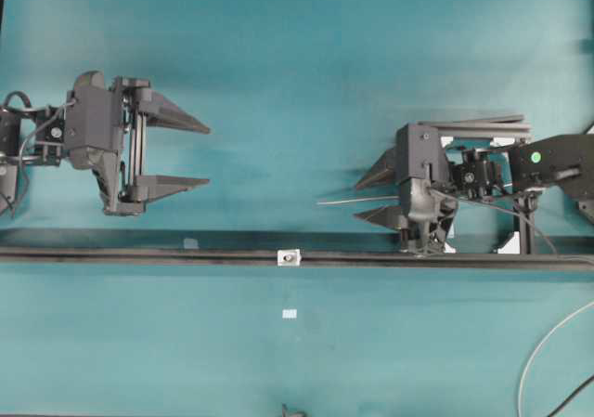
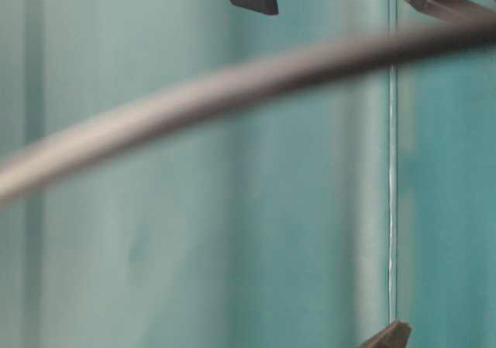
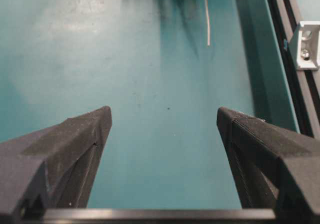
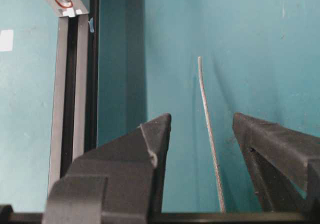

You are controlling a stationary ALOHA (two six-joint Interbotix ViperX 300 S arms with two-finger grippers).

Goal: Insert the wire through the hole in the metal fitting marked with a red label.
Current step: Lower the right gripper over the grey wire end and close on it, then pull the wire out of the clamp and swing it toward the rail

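Observation:
The wire (image 1: 357, 200) is a thin pale strand lying on the teal mat, its free end pointing left. It runs between the fingers of my right gripper (image 1: 360, 202). In the right wrist view the wire (image 4: 209, 134) passes between the spread fingers nearer the right one, and neither pad touches it. The metal fitting (image 1: 290, 257) sits on the black rail (image 1: 139, 254), below and left of the wire's tip. A red ring marks the fitting (image 4: 63, 1) around its hole. My left gripper (image 1: 206, 155) hovers wide open and empty at left (image 3: 165, 116). The left wrist view also shows the wire (image 3: 207, 19) and fitting (image 3: 306, 44).
A small white label (image 1: 289, 314) lies on the mat below the rail. A white cable (image 1: 543, 347) and a black cable (image 1: 574, 397) curve in at lower right. A small dark fitting (image 1: 293, 410) sits at the bottom edge. A blurred cable (image 2: 232, 80) crosses the table-level view.

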